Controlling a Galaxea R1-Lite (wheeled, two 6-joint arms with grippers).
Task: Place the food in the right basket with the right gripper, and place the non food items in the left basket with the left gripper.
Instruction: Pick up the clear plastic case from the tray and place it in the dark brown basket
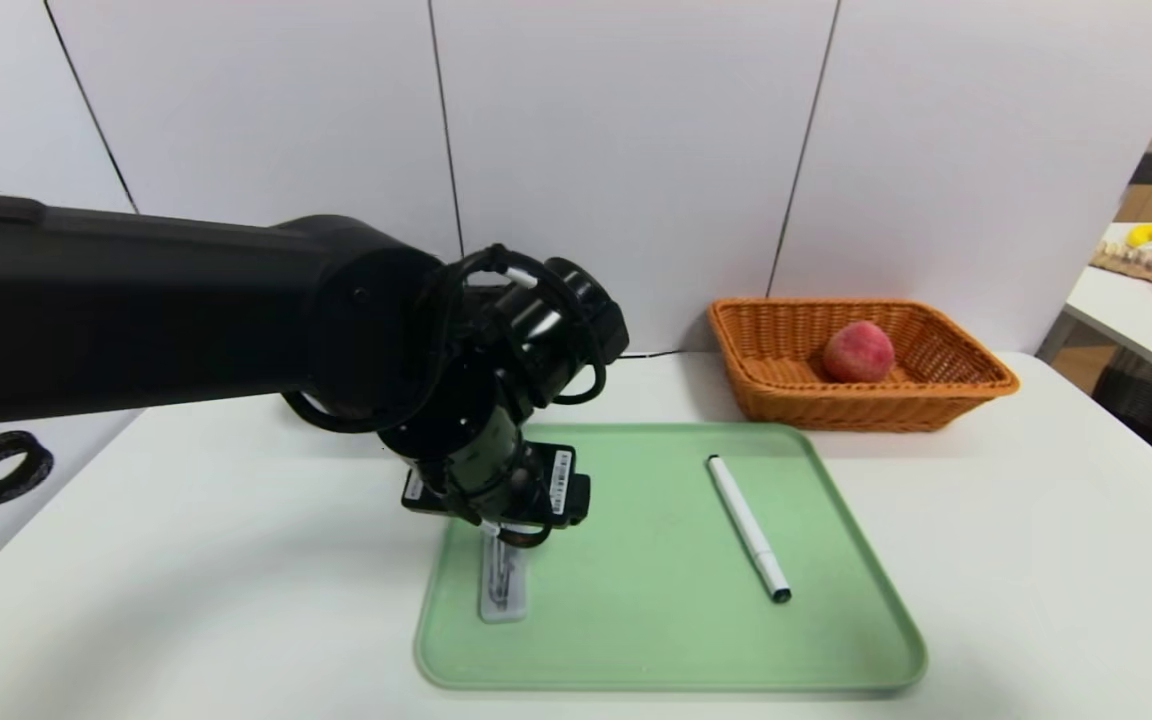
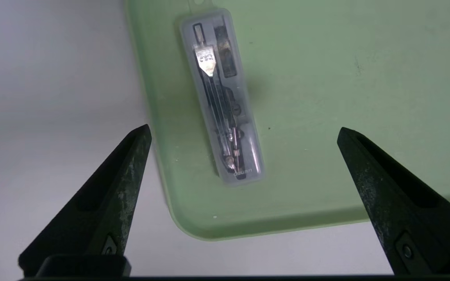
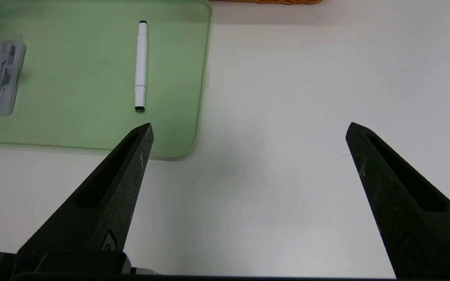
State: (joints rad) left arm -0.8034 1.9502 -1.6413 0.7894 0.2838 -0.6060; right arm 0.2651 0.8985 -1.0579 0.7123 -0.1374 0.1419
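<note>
Above near counter [image 3: 272,187], right of tray, right end effector [image 3: 250,125]: parked, wide open, empty. Over tray's [image 1: 656,640] left side, left end effector [image 2: 244,127]: fingers spread wide, nothing held, grey case [image 2: 225,97] lying between and below. On tray's right side, white pen [image 1: 748,528]. Beyond, at far right, orange-tan basket [image 1: 866,410] with peach [image 1: 859,352] inside.

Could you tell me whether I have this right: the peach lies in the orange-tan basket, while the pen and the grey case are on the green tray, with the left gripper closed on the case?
Not quite: the left gripper is open, its fingers apart over the case, as the left wrist view shows. The rest is right.
</note>
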